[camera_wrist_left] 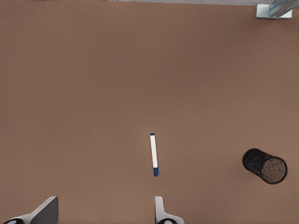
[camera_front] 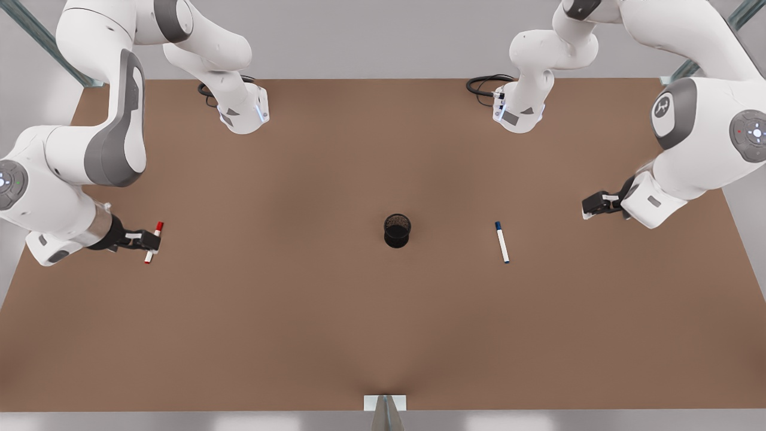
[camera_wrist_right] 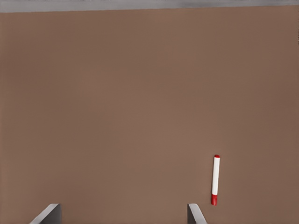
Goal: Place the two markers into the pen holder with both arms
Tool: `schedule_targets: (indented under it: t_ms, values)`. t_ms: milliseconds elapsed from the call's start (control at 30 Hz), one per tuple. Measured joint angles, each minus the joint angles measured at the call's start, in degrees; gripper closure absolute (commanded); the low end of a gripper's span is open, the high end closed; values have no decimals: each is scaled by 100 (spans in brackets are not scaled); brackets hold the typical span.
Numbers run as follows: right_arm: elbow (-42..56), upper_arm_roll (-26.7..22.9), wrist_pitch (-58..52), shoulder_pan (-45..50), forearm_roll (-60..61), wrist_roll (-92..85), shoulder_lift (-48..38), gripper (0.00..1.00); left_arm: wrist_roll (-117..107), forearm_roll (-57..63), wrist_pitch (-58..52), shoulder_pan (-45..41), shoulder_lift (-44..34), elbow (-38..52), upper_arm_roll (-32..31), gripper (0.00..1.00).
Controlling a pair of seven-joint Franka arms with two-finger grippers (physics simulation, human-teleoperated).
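Note:
The red-capped marker [camera_front: 153, 242] lies on the brown table at the front view's left; it also lies flat in the right wrist view [camera_wrist_right: 215, 179]. My right gripper [camera_front: 151, 240] hovers over it, open [camera_wrist_right: 122, 217], with the marker just beyond one finger [camera_wrist_right: 195, 213]. Right of centre in the front view lies the blue-capped marker [camera_front: 502, 242], seen again in the left wrist view [camera_wrist_left: 153, 154]. My left gripper [camera_front: 589, 207] hangs open [camera_wrist_left: 103, 217] to its right, apart from it. The black mesh pen holder [camera_front: 397, 230] stands upright mid-table [camera_wrist_left: 264, 166].
Both arm bases [camera_front: 244, 111] [camera_front: 518, 111] stand at the table's far edge with black cables beside them. A small white bracket [camera_front: 385, 402] sits at the near edge. Open brown tabletop [camera_front: 383, 323] surrounds the holder and both markers.

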Motion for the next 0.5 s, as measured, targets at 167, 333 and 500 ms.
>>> schedule_targets:
  t_ms: [167,333,500]
  values:
    - [-8,0,140,10,-1,40,1,0,-145,-25,667,-269,625,-282,-13,0]
    - [-8,1,491,23,-6,82,460,0,-535,-48,2084,-401,849,-1780,-18,0]
    - [-777,24,1214,-298,-9,108,847,0,-898,-97,3291,-462,1091,-2520,-18,0]
